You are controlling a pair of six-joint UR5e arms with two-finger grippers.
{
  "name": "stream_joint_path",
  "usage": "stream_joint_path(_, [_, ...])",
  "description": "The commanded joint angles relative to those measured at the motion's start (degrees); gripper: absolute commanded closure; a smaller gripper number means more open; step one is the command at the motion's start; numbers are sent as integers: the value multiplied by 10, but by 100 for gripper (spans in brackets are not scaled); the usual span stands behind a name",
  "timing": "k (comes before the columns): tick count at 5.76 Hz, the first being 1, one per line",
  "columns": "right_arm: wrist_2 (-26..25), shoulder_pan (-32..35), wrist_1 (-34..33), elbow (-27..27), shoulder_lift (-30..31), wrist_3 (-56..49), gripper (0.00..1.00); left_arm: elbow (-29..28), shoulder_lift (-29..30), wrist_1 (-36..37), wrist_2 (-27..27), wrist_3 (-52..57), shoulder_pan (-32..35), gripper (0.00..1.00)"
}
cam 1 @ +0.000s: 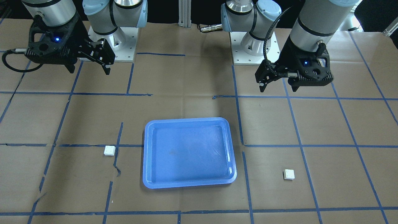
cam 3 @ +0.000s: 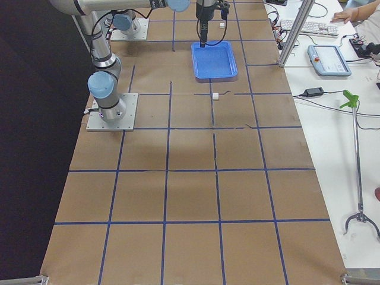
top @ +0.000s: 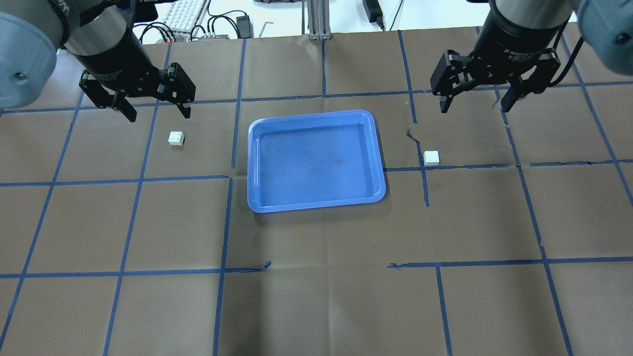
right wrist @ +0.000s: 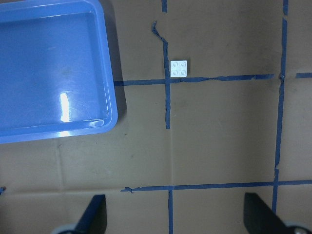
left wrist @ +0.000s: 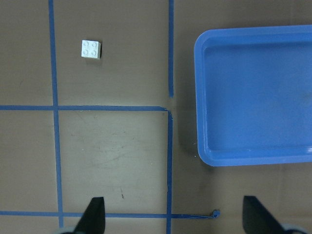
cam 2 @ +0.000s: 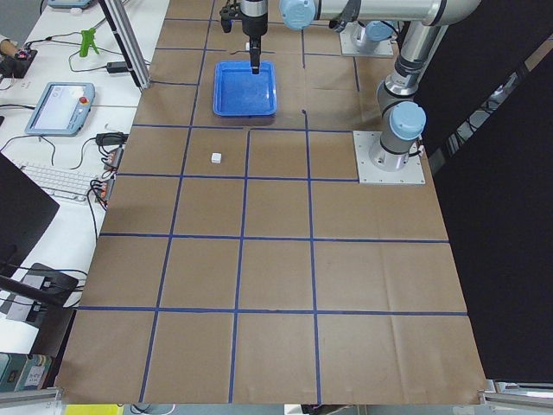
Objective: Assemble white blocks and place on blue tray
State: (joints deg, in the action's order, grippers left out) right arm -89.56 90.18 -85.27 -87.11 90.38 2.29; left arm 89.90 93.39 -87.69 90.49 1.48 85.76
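Observation:
The blue tray point(top: 316, 158) lies empty in the middle of the table; it also shows in the front view point(cam 1: 189, 152). One white block point(top: 176, 138) lies left of the tray, studs up, and shows in the left wrist view point(left wrist: 91, 48). The other white block point(top: 431, 157) lies right of the tray and shows in the right wrist view point(right wrist: 179, 68). My left gripper point(top: 153, 106) hangs open and empty above the table, nearer me than the left block. My right gripper point(top: 477, 104) hangs open and empty, nearer me than the right block.
Brown paper with a grid of blue tape lines point(top: 232, 178) covers the table; the tape is torn near the right block point(top: 411, 134). The arm bases point(cam 1: 112, 46) point(cam 1: 253, 46) stand at the robot's edge. A keyboard point(top: 185, 12) and cables lie past the far edge.

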Motion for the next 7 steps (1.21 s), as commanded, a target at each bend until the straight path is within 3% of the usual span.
stream_joint_path(1, [-4,0,1,-10,2,-3,0,42,65,97,0,62,-61,1])
stream_joint_path(2, [3,0,2,-10,3,-23,0,57,124,187,-6,147,-89,1])
stream_joint_path(4, [-7,-3,8,-12,1,-200,0,56,267,369,-7,165,-98,1])
stream_joint_path(5, [-7,-9,8,-13,0,-273,0,59,289,411,-7,168,-98,1])
stream_joint_path(7, [-7,-18,-3,-14,-8,-574,0,59,312,428,-7,173,-98,1])
